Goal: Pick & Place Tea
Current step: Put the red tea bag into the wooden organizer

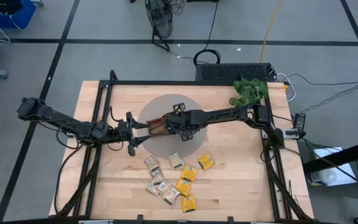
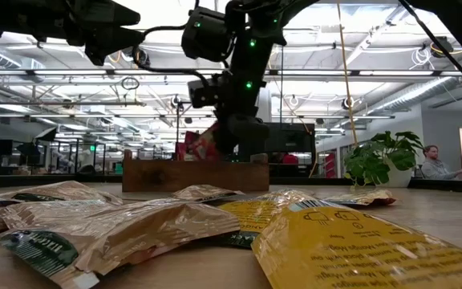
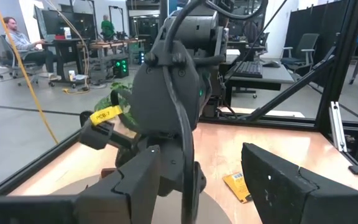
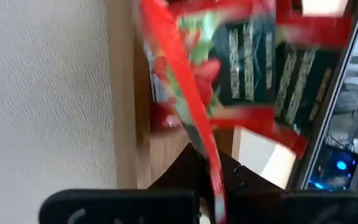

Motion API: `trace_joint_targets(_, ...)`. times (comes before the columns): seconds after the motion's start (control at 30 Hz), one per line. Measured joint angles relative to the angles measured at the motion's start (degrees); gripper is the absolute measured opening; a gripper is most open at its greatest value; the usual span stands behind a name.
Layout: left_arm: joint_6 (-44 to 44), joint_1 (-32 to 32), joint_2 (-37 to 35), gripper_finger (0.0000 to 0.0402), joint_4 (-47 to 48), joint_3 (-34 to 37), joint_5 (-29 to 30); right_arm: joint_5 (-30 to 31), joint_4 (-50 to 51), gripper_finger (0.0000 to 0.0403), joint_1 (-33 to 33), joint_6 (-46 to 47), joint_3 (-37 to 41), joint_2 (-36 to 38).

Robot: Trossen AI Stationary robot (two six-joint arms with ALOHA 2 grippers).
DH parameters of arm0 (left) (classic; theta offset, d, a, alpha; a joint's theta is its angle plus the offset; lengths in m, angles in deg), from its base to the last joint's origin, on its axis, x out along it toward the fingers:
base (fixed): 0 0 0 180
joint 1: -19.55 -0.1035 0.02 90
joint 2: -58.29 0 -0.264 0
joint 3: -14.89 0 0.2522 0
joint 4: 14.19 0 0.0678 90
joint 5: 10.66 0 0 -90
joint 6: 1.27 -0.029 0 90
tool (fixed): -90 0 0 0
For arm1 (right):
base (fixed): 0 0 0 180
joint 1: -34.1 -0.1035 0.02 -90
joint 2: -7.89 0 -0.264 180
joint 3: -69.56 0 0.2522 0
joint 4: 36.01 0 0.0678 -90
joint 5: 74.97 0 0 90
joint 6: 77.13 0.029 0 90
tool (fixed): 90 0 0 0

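The brown wooden tray lies on a round grey mat. My right gripper hovers over the tray, shut on a red tea sachet. More red sachets stand in the tray's compartment. My left gripper is open just left of the tray, touching nothing. Several yellow sachets and pale beige sachets lie flat on the table nearer the front edge. My right gripper pinches the red sachet between its two fingers at one edge, which shows edge-on in the wrist view. The fingers point down and toward the table's left. The sachet hangs past the fingertips over the tray's compartment; whether it touches the tray cannot be told.
A green potted plant stands at the table's far right corner. Black frame rails run along both sides of the table. Bare wood lies right of the mat. A person sits beyond the table.
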Motion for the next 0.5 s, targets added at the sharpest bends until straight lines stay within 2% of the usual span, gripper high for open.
trace_joint_targets(0.23, 0.0, 0.0, 0.0, 0.0225, 0.0, 0.0, 0.0, -0.1, 2.4, 0.0000, -0.1, 2.2, -0.1, 0.7)
trace_joint_targets(0.5, 0.0, 0.0, 0.0, 0.0225, 0.0, 0.0, 0.0, -0.3, 0.6, 0.0000, -1.0, 1.5, -0.1, 0.8)
